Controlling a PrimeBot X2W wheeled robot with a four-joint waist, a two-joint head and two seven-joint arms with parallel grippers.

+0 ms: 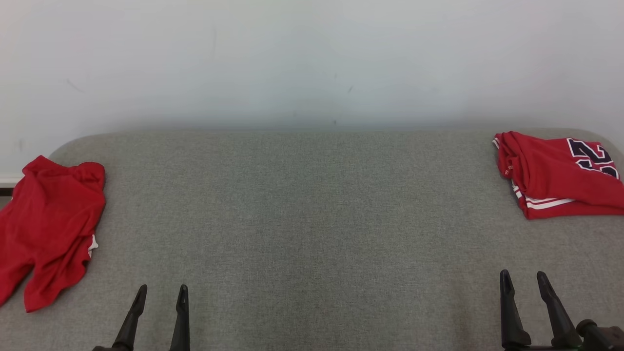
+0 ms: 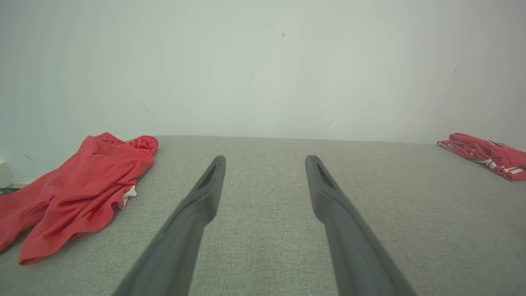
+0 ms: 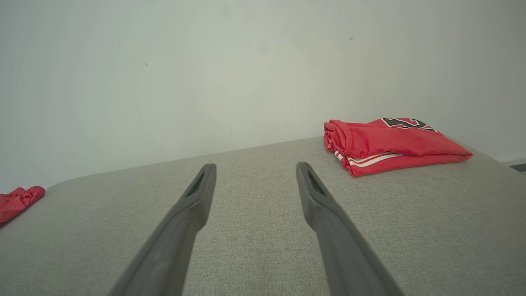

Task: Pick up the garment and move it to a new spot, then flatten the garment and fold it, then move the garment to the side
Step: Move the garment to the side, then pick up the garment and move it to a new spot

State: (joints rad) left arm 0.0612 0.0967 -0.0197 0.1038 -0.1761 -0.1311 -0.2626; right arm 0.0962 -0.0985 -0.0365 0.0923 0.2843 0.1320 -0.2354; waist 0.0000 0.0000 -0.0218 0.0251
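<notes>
A crumpled red garment (image 1: pixel 48 219) lies at the left edge of the grey fabric table (image 1: pixel 312 219), partly hanging over it; it appears too in the left wrist view (image 2: pixel 78 193) and, as a corner, in the right wrist view (image 3: pixel 18 199). A folded red garment with white stripes and dark numbers (image 1: pixel 558 173) rests at the far right (image 3: pixel 390 144) (image 2: pixel 485 154). My left gripper (image 1: pixel 161 293) is open near the front edge, right of the crumpled garment and apart from it. My right gripper (image 1: pixel 524 279) is open, well in front of the folded garment. Neither holds anything.
A pale wall (image 1: pixel 312 58) rises straight behind the table's back edge. The table's back corners are rounded. A wide stretch of bare grey fabric spans between the two garments.
</notes>
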